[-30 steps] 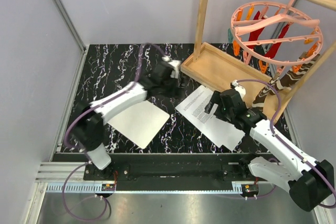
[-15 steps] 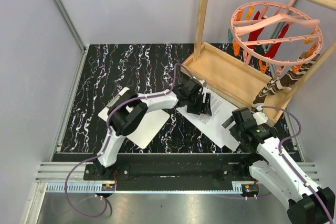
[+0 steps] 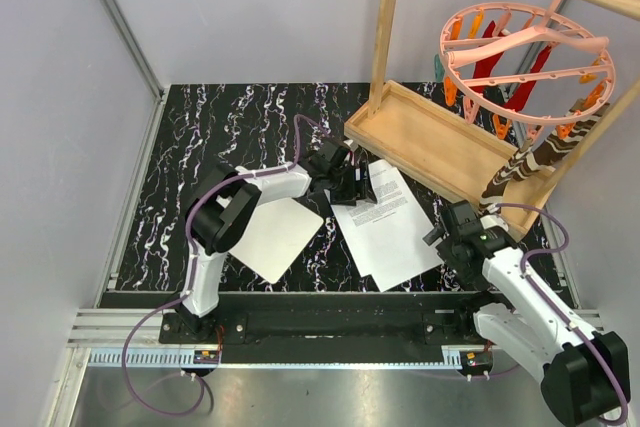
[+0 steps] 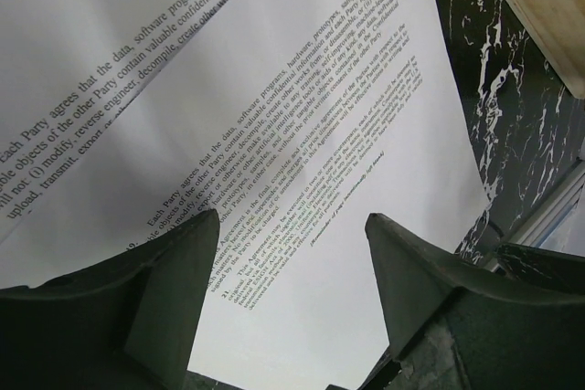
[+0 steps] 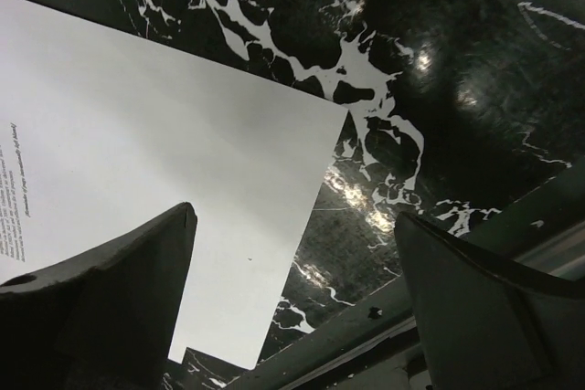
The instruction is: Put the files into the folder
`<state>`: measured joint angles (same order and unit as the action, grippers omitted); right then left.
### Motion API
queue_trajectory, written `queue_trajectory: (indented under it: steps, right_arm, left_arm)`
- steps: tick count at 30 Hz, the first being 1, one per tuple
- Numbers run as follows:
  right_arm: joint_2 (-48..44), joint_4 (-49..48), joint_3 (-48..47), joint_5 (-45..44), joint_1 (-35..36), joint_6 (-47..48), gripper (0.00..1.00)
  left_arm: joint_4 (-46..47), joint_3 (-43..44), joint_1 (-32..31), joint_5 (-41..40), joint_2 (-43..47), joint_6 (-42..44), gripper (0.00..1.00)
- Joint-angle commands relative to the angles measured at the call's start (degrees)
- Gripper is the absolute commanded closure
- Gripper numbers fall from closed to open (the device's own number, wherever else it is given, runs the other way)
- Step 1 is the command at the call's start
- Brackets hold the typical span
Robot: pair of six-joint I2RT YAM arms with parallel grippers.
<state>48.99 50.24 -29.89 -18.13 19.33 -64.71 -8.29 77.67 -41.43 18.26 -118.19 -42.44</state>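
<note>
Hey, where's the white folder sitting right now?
In the top view, the folder lies flat on the table, left of centre, just to the left of the printed sheets.

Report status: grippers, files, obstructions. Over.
Left gripper open over files' far-left corner; right gripper open at their right corner. Files on table beside folder, not in it. Left arm crosses above folder's far corner.

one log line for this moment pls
left gripper open over files, far end | right gripper open at files, near-right corner | folder flat beside files, bare | files not yet in folder
</note>
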Motion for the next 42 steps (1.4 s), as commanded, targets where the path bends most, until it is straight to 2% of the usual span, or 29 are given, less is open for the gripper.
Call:
queue_trajectory:
  steps: [1,8,18,23,32,36,42]
  right_arm:
    - [1.02,-5.39,2.11,4.85,-0.35,-0.24,0.0]
    - [4.97,-7.87,1.94,13.37,-0.35,1.25,0.0]
    - [11.3,-13.85,0.62,17.87,-0.35,1.16,0.0]
    - [13.5,-19.65,3.87,20.94,-0.35,-0.86,0.0]
    - [5.33,-23.16,2.56,21.37,-0.35,4.5,0.0]
    - [0.94,-33.24,5.36,24.37,-0.26,4.24,0.0]
    - [-0.21,-39.86,6.86,25.69,-0.35,3.36,0.0]
  left_arm:
    - [-5.5,-2.61,0.65,-2.09,-0.9,2.45,0.26]
    - [-4.8,-2.52,0.65,-0.68,-0.81,0.69,0.26]
    - [-3.31,-4.28,0.56,-0.16,-0.29,-0.46,0.26]
    - [-3.92,-4.37,0.56,-0.07,-0.37,0.33,0.26]
    - [-4.89,-3.67,0.56,-0.07,-0.72,0.95,0.26]
    - [-5.94,-3.14,0.65,-0.42,-0.73,1.65,0.26]
    - [-5.94,-3.31,0.65,0.19,-0.81,1.3,0.26]
